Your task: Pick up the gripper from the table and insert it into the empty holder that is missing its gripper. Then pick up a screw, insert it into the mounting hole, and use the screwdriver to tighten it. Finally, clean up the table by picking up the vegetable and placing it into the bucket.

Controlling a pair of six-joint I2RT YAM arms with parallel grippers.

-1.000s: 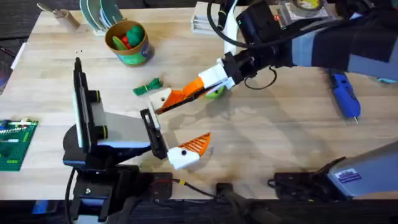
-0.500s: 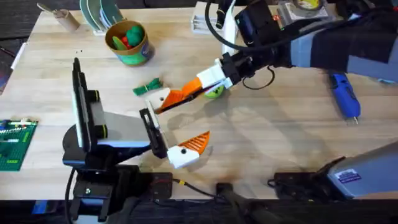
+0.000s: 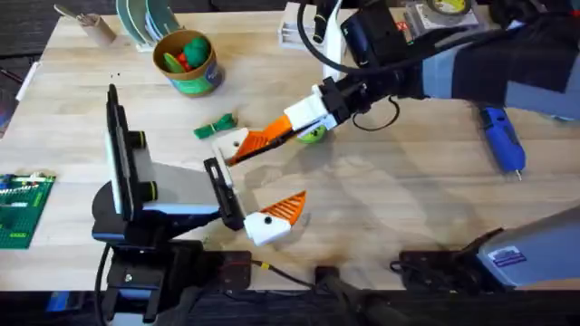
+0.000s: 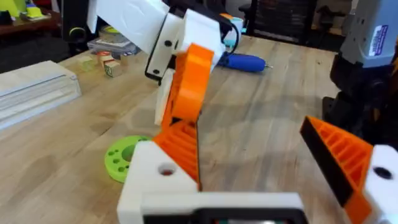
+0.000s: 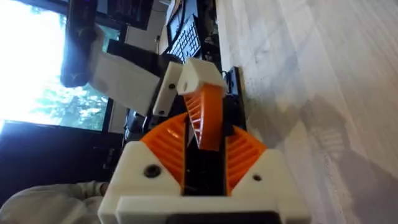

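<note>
Orange gripper [image 5: 206, 118] sits clamped between right jaws — at holder [image 5: 198, 75].

Labels appear on the grey arm housing [image 3: 509, 256] at lower right, but none of their print is legible.

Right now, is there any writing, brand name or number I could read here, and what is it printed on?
No text here can be read.
White sticker on the grey right arm base: blue print, too small to read.
Green circuit board at the table's left edge: markings too small to read.
Blue screwdriver: no lettering visible.
</note>
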